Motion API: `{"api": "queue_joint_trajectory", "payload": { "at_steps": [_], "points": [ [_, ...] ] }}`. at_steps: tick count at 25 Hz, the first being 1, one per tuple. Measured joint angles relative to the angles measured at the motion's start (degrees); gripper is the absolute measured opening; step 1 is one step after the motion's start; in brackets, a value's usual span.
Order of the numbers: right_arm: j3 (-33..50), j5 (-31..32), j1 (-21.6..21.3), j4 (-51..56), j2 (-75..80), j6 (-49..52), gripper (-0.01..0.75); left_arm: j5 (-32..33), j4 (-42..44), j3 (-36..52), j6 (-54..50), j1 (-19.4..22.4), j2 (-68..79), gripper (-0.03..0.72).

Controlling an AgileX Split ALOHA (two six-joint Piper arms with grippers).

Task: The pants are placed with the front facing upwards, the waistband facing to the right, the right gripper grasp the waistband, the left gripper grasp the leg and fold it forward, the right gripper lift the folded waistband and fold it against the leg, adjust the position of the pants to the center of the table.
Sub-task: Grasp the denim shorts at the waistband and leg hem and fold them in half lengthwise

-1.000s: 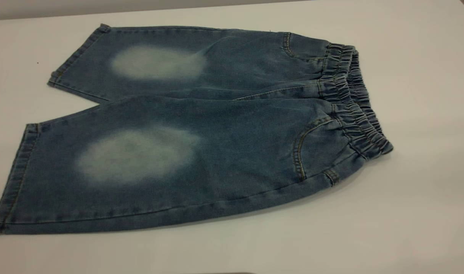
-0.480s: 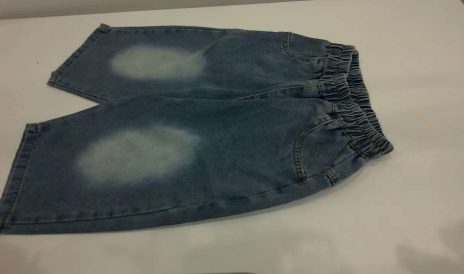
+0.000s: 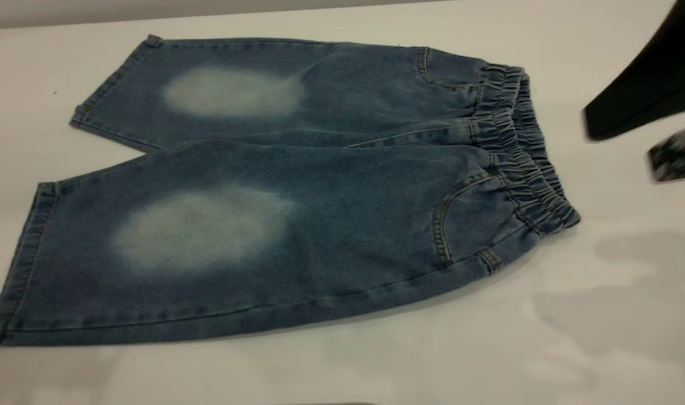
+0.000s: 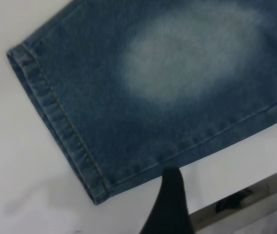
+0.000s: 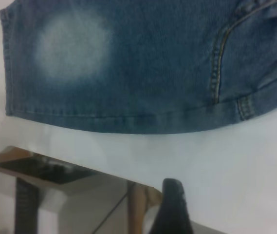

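Note:
The pants (image 3: 297, 191) lie flat and front up on the white table (image 3: 601, 337), with both legs spread toward the left. Each leg has a pale oval patch. The ruffled waistband (image 3: 517, 146) points right. My right gripper (image 3: 646, 95) shows as a blurred black shape at the upper right, above the table and clear of the waistband. In the right wrist view a black part of the right gripper (image 5: 173, 209) hangs over bare table beside the pants' pocket side (image 5: 216, 63). In the left wrist view my left gripper (image 4: 170, 204) hovers just off the leg's hem corner (image 4: 97, 195).
The table's edge (image 4: 245, 197) runs close behind the left gripper, and the table's edge (image 5: 80, 168) also appears in the right wrist view. Arm shadows fall on the table at the lower right (image 3: 629, 315).
The right arm has swung into the exterior view from the right edge, and its shadow has grown on the table. The pants have not moved.

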Motion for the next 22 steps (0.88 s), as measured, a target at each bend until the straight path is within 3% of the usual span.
{"api": "queue_joint_trajectory", "payload": {
  "at_steps": [6, 14, 22],
  "points": [
    [-0.48, -2.33, 0.0, 14.78, 14.79, -12.29, 0.494, -3.25, -0.11, 0.0, 0.29, 0.0, 6.33, 0.566],
    [-0.75, 0.74, -0.05, 33.41, 29.07, -29.52, 0.494, -4.7, -2.79, 0.0, 1.28, 0.0, 7.5, 0.566],
    [-3.83, 2.03, -0.05, 36.56, 37.02, -35.9, 0.494, -4.7, -5.83, 0.0, 3.64, 0.0, 7.5, 0.566]
  ]
}}
